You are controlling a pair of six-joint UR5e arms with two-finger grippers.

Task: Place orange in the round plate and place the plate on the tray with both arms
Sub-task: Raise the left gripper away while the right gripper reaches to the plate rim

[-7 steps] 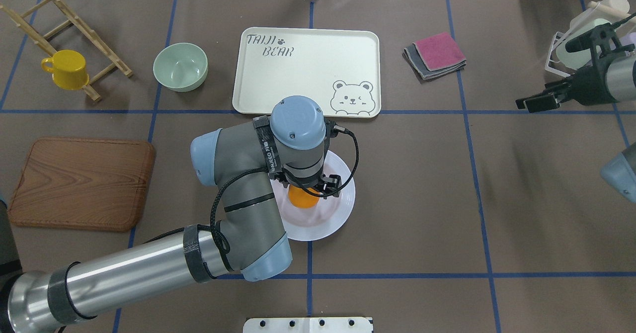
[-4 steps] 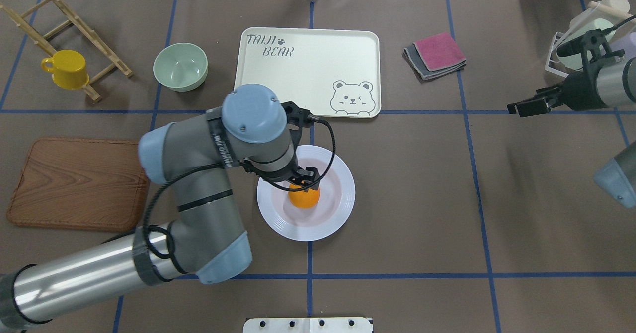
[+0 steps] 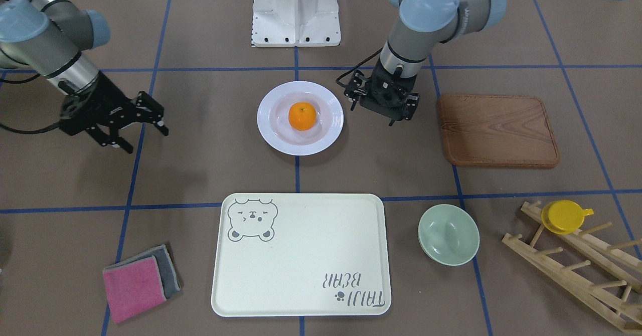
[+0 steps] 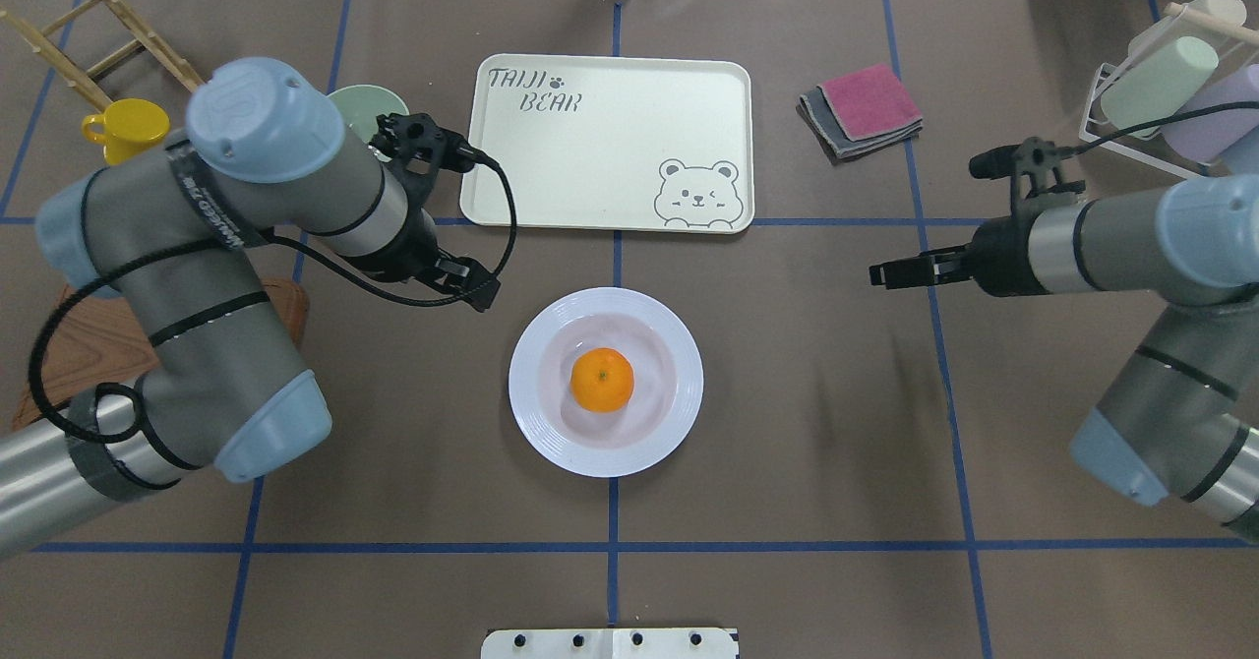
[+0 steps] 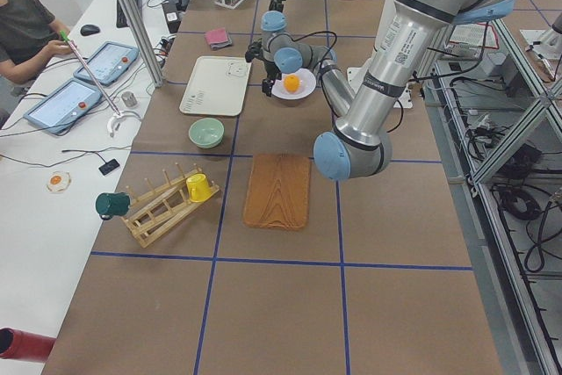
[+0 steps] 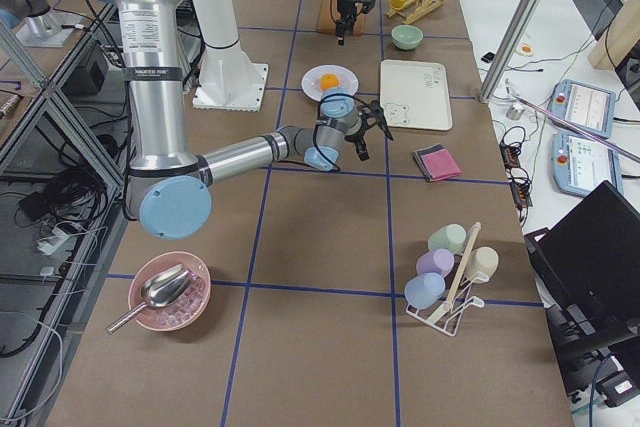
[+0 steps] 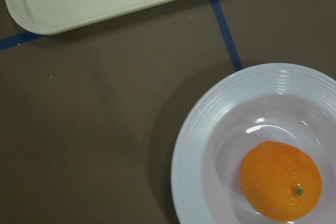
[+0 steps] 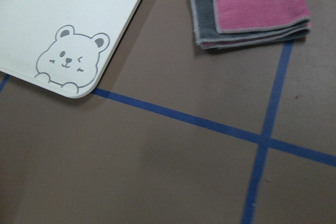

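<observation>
In the sunken centre of the round plate, the orange, clear of both pincers, stem dot showing in the left wrist view. Under the plate, the brown bench, on a single blue tape line near the middle. Beyond the plate, on the side away from the robot's base, the tray, flat on the bench and parted from the plate by a strip of bare bench. Just beside the plate's rim on the robot's left, the left pincer, pointed down above the bench, jaws apart and holding nothing, between the plate and the wooden board. Well apart on the other side, the right pincer, angled toward the plate, fingers spread wide, likewise holding nothing. Near the tray's left end, a pale-green bowl; past that, a yellow cup hung on a wooden rack. Off the tray's right end, folded pink and grey cloths. In the right wrist view, only the tray's bear corner, the cloths and taped bench.
</observation>
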